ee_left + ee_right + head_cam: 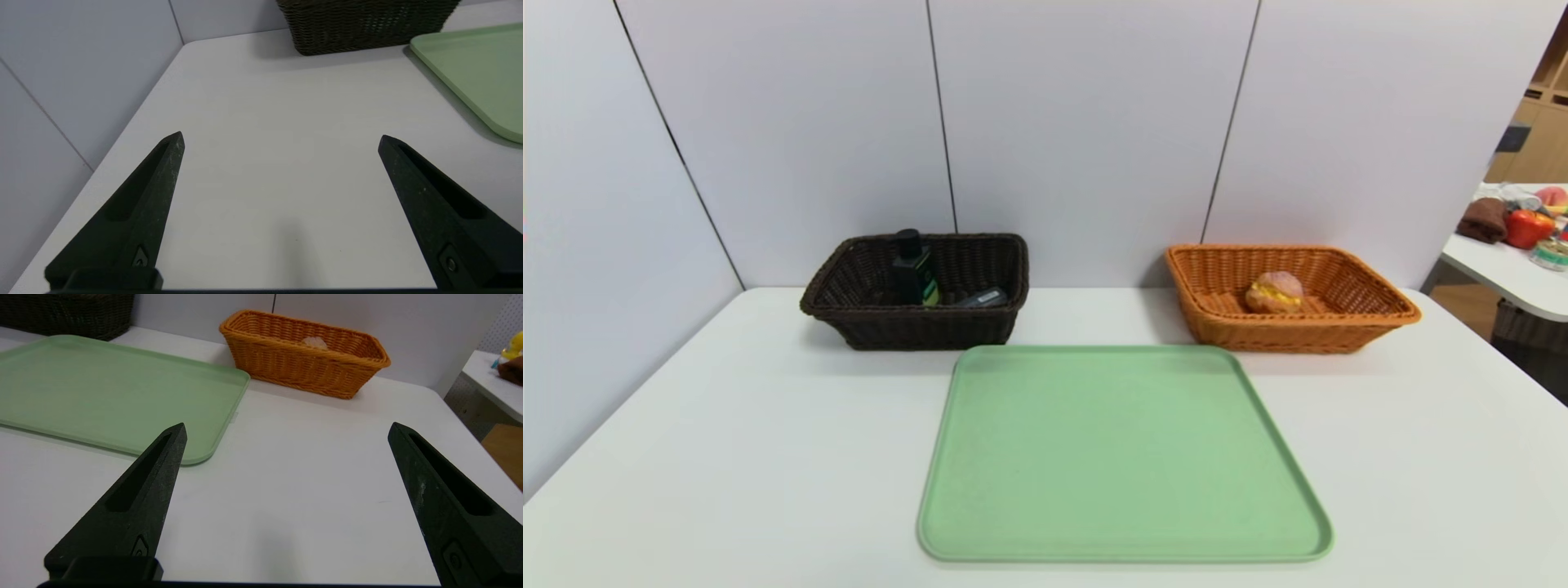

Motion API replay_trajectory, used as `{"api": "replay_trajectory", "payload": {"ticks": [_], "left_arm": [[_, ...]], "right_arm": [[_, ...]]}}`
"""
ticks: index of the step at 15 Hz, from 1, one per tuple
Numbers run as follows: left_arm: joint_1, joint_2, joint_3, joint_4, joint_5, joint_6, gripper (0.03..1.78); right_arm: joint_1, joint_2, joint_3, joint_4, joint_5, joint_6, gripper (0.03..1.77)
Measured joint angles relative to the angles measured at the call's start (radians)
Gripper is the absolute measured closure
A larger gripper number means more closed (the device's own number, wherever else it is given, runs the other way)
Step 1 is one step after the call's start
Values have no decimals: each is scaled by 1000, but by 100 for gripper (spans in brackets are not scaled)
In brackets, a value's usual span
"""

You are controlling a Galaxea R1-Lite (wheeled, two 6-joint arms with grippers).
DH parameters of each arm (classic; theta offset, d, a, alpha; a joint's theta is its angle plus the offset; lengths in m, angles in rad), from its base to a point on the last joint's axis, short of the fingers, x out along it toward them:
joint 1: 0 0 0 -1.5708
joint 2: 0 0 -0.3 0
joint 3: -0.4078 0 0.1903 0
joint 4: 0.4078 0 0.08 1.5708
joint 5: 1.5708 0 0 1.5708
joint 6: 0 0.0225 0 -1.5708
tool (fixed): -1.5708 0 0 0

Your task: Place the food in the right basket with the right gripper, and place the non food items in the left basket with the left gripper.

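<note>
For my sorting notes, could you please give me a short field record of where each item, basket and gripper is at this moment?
left basket: dark brown, holds both non-food items
pump bottle: upright in left basket
grey case: lying in left basket beside the bottle
right basket: orange, holds the bun
bun: resting on the basket floor
green tray: bare, in front of the baskets
left gripper: open, over bare table
right gripper: open, over bare table
</note>
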Motion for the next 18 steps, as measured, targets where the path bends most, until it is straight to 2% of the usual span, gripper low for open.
{"api": "replay_trajectory", "payload": {"ticks": [2, 3, 6, 8, 10, 16, 18], "left_arm": [[-1, 0, 14, 40, -56, 1, 12], [-2, 0, 16, 43, -57, -4, 12], [-1, 0, 18, 44, -57, -30, 12], [-1, 0, 19, 44, -57, -31, 12], [-1, 0, 19, 45, -58, -34, 12], [-1, 0, 19, 46, -59, -34, 12], [-1, 0, 19, 46, -59, -34, 12]], "right_arm": [[0, 0, 26, 5, -37, 31, 10], [0, 0, 30, 13, -61, 36, 10], [1, 0, 26, 64, -79, 47, 10], [1, 0, 42, 61, -109, 56, 10], [1, 0, 44, 70, -116, 91, 10], [2, 0, 50, 53, -117, 99, 10], [2, 0, 61, 18, -134, 96, 10]]}}
